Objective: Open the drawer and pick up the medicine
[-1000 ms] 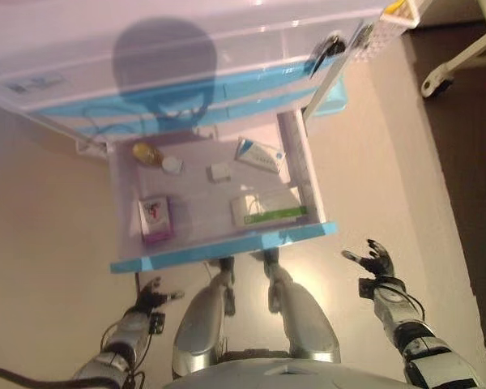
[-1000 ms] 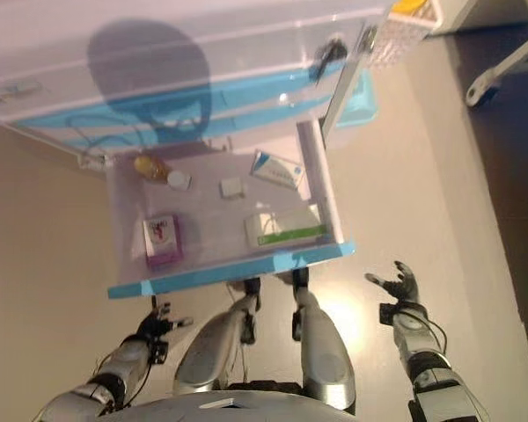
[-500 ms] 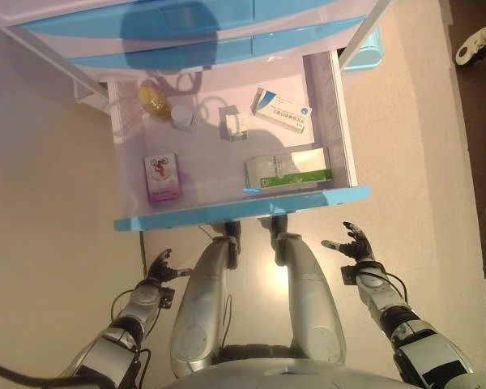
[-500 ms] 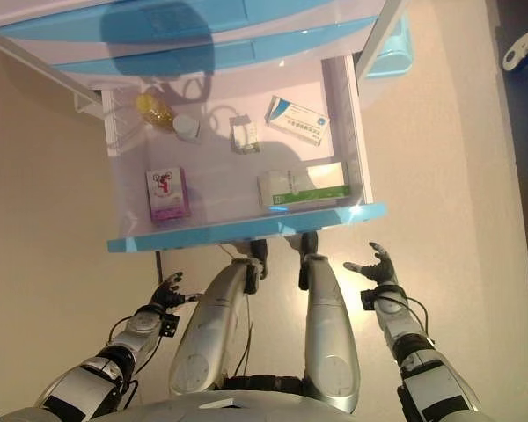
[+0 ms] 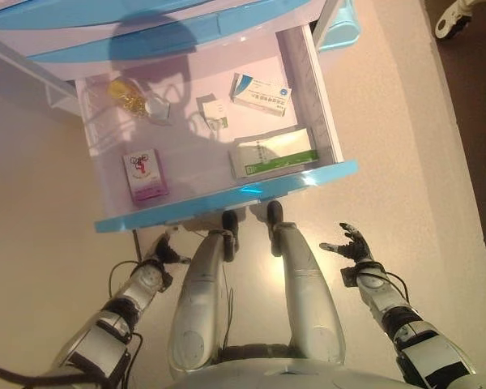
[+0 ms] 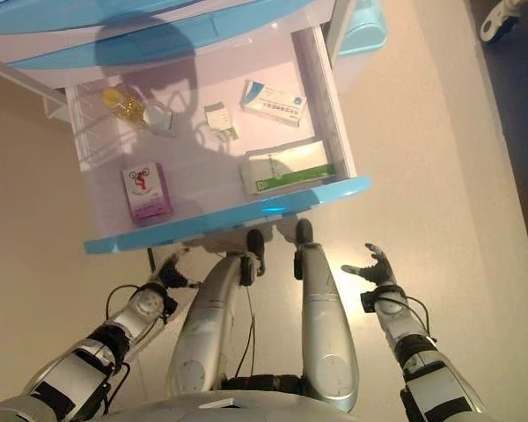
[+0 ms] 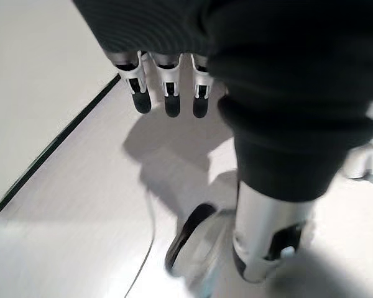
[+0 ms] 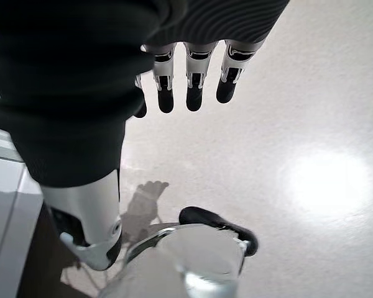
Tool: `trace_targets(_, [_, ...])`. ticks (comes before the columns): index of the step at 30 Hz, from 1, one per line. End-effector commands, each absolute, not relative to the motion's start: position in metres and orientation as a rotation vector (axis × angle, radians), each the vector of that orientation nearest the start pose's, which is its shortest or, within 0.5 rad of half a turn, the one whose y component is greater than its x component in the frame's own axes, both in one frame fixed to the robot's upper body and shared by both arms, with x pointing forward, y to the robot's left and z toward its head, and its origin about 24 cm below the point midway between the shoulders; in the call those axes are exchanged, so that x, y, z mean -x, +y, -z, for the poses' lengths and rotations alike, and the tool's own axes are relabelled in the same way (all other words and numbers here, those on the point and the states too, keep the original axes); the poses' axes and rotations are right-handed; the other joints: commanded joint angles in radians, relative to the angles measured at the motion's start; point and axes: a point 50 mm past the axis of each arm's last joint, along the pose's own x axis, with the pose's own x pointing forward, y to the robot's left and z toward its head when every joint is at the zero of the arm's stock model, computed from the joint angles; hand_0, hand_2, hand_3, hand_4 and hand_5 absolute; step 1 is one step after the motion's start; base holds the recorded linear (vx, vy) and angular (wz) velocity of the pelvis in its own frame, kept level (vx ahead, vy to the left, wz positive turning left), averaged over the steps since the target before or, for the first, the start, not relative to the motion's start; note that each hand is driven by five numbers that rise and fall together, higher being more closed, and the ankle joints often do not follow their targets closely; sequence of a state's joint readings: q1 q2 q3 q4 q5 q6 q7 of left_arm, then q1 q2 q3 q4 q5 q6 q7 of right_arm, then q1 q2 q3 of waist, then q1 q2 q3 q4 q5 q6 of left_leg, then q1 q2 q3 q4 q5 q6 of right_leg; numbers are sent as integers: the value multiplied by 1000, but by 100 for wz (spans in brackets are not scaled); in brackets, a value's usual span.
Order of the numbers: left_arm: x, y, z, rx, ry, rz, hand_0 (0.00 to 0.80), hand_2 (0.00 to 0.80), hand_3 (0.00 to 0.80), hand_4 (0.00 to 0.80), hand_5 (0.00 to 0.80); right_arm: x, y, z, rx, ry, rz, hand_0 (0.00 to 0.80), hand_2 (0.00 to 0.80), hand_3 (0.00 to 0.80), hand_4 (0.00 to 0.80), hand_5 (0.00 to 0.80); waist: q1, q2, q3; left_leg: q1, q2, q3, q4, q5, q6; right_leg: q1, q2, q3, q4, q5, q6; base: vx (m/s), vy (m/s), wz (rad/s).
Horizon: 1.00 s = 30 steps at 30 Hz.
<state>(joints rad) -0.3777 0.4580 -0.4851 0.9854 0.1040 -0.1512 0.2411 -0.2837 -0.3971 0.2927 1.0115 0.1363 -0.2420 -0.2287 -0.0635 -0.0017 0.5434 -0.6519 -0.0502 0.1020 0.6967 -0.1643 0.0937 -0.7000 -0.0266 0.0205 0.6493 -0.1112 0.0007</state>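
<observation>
The white drawer (image 5: 91,182) with a blue front (image 5: 227,197) stands pulled open below the cabinet. Inside lie a green and white medicine box (image 5: 273,152), a blue and white box (image 5: 259,91), a pink box (image 5: 143,173), a small white box (image 5: 214,111), an amber bottle (image 5: 126,93) and a white cap (image 5: 158,108). My left hand (image 5: 159,252) hangs low under the drawer front's left part, fingers straight, empty. My right hand (image 5: 349,245) is open and empty, low and right of the drawer front. Both wrist views show straight fingers (image 7: 166,92) (image 8: 194,81) over bare floor.
The cabinet's upper blue drawer fronts (image 5: 146,40) sit closed above the open drawer. A light blue bin (image 5: 342,18) stands behind the cabinet's right post. A white caster (image 5: 454,14) shows at the top right, on the darker floor.
The camera has shifted; the drawer now shows further left and a little higher. My left hand has moved lower under the drawer front. My right hand has moved down and to the side, open.
</observation>
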Motion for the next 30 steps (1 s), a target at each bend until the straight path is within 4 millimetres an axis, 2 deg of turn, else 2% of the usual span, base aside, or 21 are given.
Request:
trace_targets(1, [-281,250,30,-889,347,-3,0,0,0,0,0,-237,-279,59,556,490,165,0,0,0,0,0,-4,40,-26,64,-27,18,-72,3,6,63,25,-42,21,1,-41,20,36,-7])
trace_targets(5, [-296,271,-1,-899,284,-65,0,0,0,0,0,-233,-287,59,572,505,172,0,0,0,0,0,-16,46,-23,73,-20,30,-94,13,4,68,25,-33,-8,17,-39,29,41,-16])
trace_targets(10, [-315,306,-62,-906,174,-183,0,0,0,0,0,-225,-298,60,591,531,189,0,0,0,0,0,-34,53,-23,75,-10,49,-114,19,7,65,26,-16,-47,36,-33,22,38,-8])
trace_targets(14, [-327,324,-106,-889,107,-270,0,0,0,0,0,-220,-302,62,585,542,213,0,0,0,0,0,-42,54,-23,64,-10,60,-115,15,11,57,24,-9,-73,51,-29,-6,17,-8])
trace_targets(16, [-331,331,-121,-893,94,-313,0,0,0,0,0,-220,-302,62,580,542,216,0,0,0,0,0,-45,51,-23,62,-10,64,-115,13,13,53,24,-5,-81,59,-26,-2,8,-2])
trace_targets(19, [-336,346,-145,-896,85,-419,0,0,0,0,0,-221,-299,62,580,537,208,0,0,0,0,0,-57,42,-23,55,-7,72,-110,10,18,42,29,6,-88,69,-23,-5,10,-2])
trace_targets(22, [-337,370,-182,-932,52,-623,0,0,0,0,0,-222,-293,63,585,533,174,0,0,0,0,0,-75,23,-23,54,3,82,-107,8,20,35,38,24,-90,80,-18,-8,25,-9])
trace_targets(24, [-338,380,-201,-878,22,-727,0,0,0,0,0,-222,-288,65,584,529,153,0,0,0,0,0,-86,13,-23,54,8,85,-106,6,20,34,43,33,-92,83,-15,-5,9,-8])
trace_targets(27, [-340,385,-219,-806,-21,-805,0,0,0,0,0,-223,-277,69,601,513,118,0,0,0,0,0,-97,1,-23,59,13,88,-108,2,23,39,47,40,-98,89,-9,-4,-5,-7])
trace_targets(30, [-346,378,-241,-851,-101,-870,0,0,0,0,0,-228,-266,68,587,486,85,0,0,0,0,0,-101,-16,-23,57,16,87,-111,2,24,42,52,43,-112,97,-5,-28,-25,-11])
